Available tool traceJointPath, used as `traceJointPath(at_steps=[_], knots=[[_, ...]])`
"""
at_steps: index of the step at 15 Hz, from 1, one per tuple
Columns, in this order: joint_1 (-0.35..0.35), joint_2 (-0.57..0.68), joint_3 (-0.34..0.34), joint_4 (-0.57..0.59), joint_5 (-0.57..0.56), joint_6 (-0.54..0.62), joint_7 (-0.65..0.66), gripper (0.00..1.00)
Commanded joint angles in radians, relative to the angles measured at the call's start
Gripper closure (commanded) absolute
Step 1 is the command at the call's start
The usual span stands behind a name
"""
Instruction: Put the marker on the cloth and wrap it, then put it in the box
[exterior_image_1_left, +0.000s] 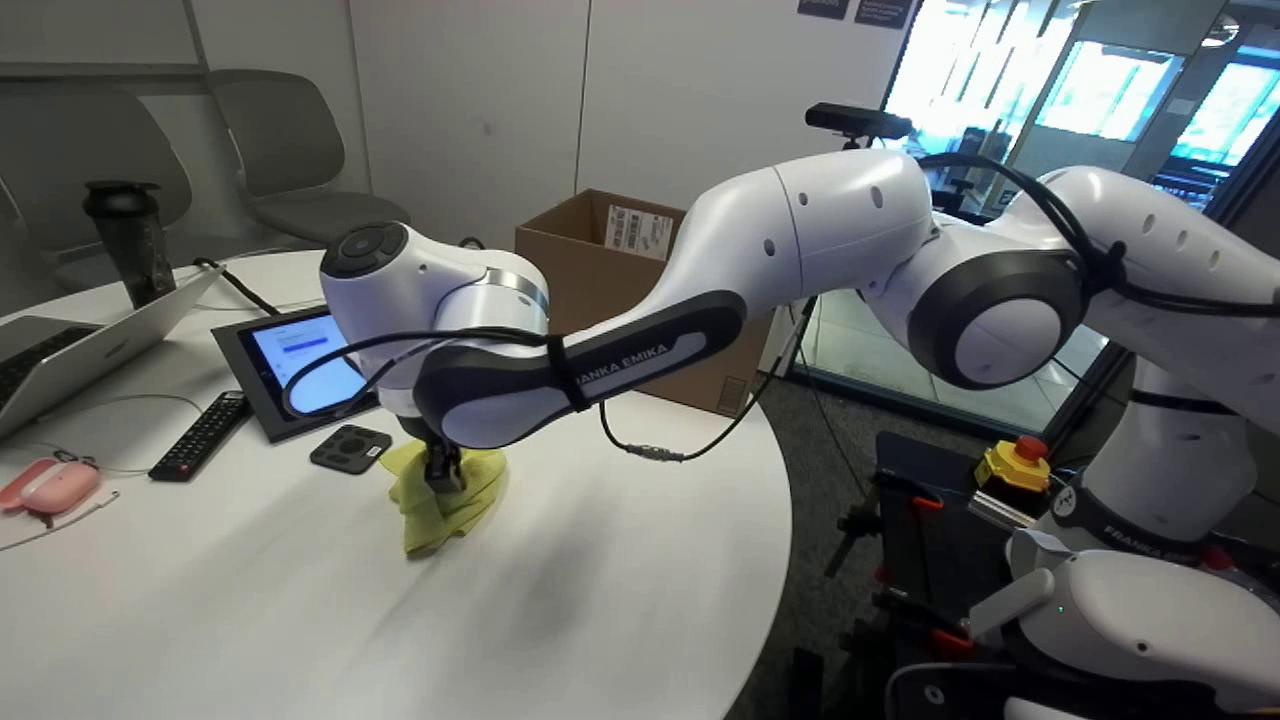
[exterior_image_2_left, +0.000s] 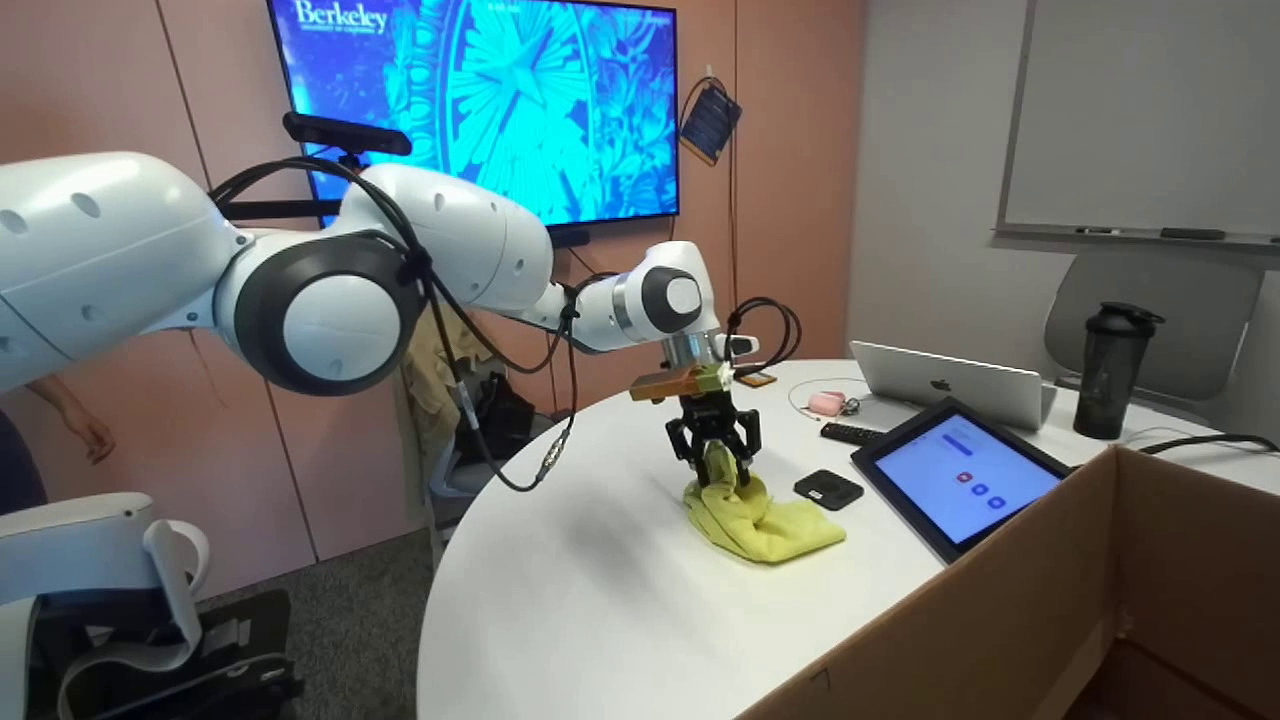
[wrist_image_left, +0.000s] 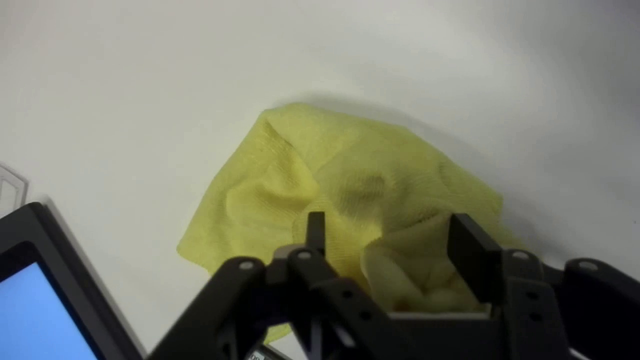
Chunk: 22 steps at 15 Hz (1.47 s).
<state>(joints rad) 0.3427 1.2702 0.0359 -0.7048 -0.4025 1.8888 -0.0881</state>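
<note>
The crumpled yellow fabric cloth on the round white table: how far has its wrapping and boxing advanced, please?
Looks done: the yellow fabric cloth is gathered into folds; the marker is not visible, so its wrapping cannot be confirmed.
In hand: the black gripper straddles a raised fold; whether it grips is unclear.
Left: boxing, as the cloth rests on the round white table, outside the open brown cardboard box.

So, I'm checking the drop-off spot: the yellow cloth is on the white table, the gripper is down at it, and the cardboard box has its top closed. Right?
Not the last part: the cardboard box is open at the top; its inside shows in both exterior views. The yellow cloth is on the white table, with the gripper down at it, as you say.
</note>
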Motion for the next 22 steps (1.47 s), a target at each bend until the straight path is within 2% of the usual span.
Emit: traceJointPath(at_steps=[1,3,4,9,12,14,17,22], knots=[[0.023,0.039,-0.029,0.144,0.063,-0.066,0.019,0.02],[0.027,0.036,-0.034,0.182,0.090,-0.086,0.031,0.00],[0.017,0.015,-0.011,0.165,0.073,-0.090,0.045,0.00],[-0.001,-0.012,0.012,0.150,0.090,-0.108,0.032,0.00],[-0.018,-0.021,0.041,0.127,0.105,-0.131,-0.040,0.00],[-0.043,-0.019,0.089,0.114,0.127,-0.116,-0.149,0.00],[-0.072,-0.007,0.130,0.104,0.157,-0.101,-0.246,0.00],[-0.119,0.023,0.140,0.089,0.172,-0.090,-0.266,0.00]])
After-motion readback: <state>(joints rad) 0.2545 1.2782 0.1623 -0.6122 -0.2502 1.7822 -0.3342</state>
